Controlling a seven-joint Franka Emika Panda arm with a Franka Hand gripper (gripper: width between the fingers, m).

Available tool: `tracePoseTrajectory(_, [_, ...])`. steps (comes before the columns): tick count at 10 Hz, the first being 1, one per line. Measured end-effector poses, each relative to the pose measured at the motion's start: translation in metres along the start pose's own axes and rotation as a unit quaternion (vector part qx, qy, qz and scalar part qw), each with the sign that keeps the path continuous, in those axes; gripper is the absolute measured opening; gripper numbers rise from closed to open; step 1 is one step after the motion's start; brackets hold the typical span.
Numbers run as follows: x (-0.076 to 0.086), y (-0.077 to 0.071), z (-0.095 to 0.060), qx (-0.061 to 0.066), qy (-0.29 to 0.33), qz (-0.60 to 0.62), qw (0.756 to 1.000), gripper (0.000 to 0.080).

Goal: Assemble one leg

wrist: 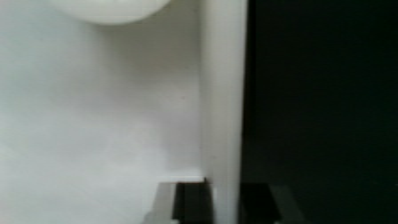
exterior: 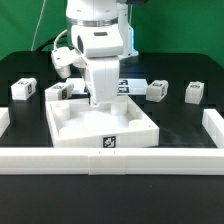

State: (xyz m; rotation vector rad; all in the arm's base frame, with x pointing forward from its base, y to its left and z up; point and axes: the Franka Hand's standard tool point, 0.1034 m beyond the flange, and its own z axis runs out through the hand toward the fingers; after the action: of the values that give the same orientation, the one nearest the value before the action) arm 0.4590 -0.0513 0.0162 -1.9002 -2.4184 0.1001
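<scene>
Exterior view puts your tool [exterior: 100, 102] low over the square tray part [exterior: 70, 135]; I cannot tell its spread. At two o'clock, the leg [exterior: 155, 90] looks light, stiff, slick: pinch its flat sides.

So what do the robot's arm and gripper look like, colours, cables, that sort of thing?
The arm is white, with chunky rounded segments and a dark seam at a joint. The gripper has a boxy white body; its fingers are too unclear to describe. A white unit sticks out at the wrist, and a dark cable loops behind the arm.
</scene>
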Motion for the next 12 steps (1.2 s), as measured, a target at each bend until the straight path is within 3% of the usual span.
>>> tracePoseTrajectory(2, [0.001,0.000,0.000,0.000,0.000,0.002,1.000,0.0061])
tracePoseTrajectory(5, [0.046,0.016,-0.002,-0.004,0.005,0.055,0.998,0.0061])
tracePoseTrajectory(8, [0.086,0.043,-0.003,-0.014,0.012,0.088,0.996,0.0061])
tracePoseTrajectory(12, [0.116,0.071,-0.007,-0.025,0.013,0.125,0.992,0.0061])
